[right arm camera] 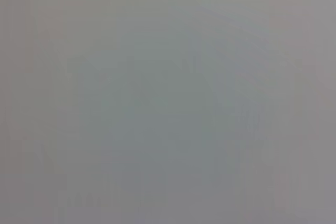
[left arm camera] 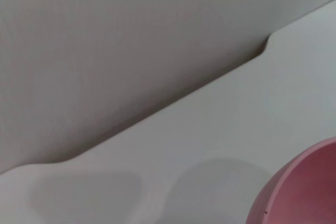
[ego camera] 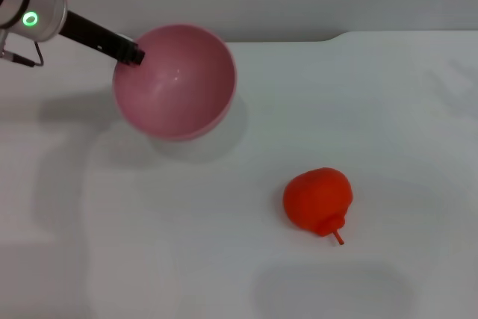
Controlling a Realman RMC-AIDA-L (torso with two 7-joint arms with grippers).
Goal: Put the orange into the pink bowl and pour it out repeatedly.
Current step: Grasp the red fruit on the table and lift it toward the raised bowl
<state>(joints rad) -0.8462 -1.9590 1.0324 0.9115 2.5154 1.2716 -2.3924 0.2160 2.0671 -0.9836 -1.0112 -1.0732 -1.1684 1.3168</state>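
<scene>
The pink bowl (ego camera: 175,80) is lifted above the white table at the back left, tilted so its empty inside faces forward. My left gripper (ego camera: 133,54) is shut on the bowl's rim at its upper left edge. Part of the bowl's rim (left arm camera: 304,182) also shows in the left wrist view. The orange (ego camera: 318,198) lies on the table right of centre, its small stem pointing toward the front. It is well apart from the bowl. My right gripper is out of view.
The white table (ego camera: 373,110) ends at a back edge (ego camera: 336,37) with a small step in it, and a grey wall lies beyond. The right wrist view holds only a plain grey surface.
</scene>
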